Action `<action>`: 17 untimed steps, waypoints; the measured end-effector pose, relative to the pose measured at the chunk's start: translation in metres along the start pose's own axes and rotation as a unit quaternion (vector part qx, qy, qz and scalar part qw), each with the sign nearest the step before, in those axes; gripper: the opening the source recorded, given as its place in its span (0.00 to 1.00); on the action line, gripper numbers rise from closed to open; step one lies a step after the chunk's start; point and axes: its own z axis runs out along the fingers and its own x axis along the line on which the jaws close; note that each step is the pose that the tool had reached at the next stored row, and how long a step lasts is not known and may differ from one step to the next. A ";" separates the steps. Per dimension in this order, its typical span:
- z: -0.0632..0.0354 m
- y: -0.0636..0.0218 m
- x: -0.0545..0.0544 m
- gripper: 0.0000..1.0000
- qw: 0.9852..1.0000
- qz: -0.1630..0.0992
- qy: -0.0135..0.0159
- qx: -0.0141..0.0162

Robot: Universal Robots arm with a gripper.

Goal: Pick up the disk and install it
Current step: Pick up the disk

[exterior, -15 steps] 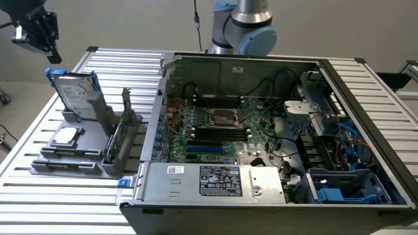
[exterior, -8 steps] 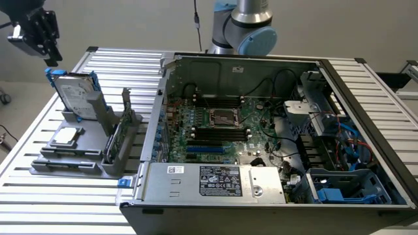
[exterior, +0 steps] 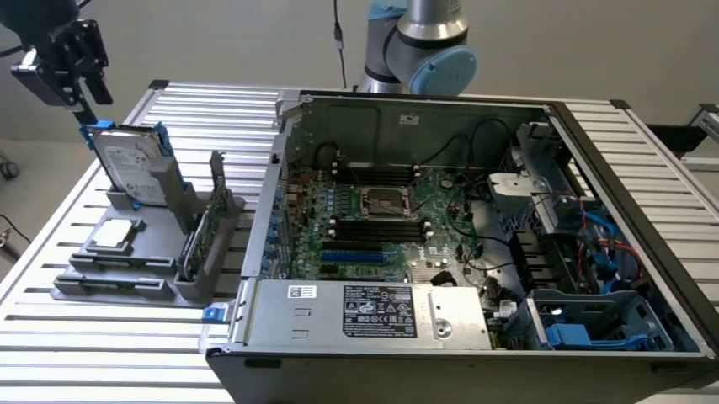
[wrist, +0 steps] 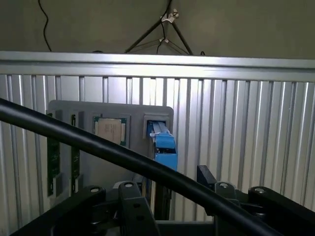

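Note:
The disk point(exterior: 127, 165), a silver-grey drive with a white label and a blue carrier frame, stands upright on edge in a grey holder point(exterior: 124, 282) at the exterior view's left. My gripper point(exterior: 93, 98) hangs just above the disk's top edge, open, with nothing between its fingers. In the wrist view the disk's blue carrier edge point(wrist: 165, 147) lies straight beyond the gap between my two black fingers point(wrist: 130, 196), which stand apart on either side of it without touching.
The holder also carries a small square silver chip point(exterior: 116, 236) and a thin green circuit card point(exterior: 194, 240). An open computer case point(exterior: 450, 210) with a blue drive bay point(exterior: 595, 324) takes up the exterior view's right. A black cable point(wrist: 98, 145) crosses the wrist view.

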 end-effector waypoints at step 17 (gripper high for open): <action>0.0281 0.0003 0.001 0.54 1.000 0.030 0.000 -0.004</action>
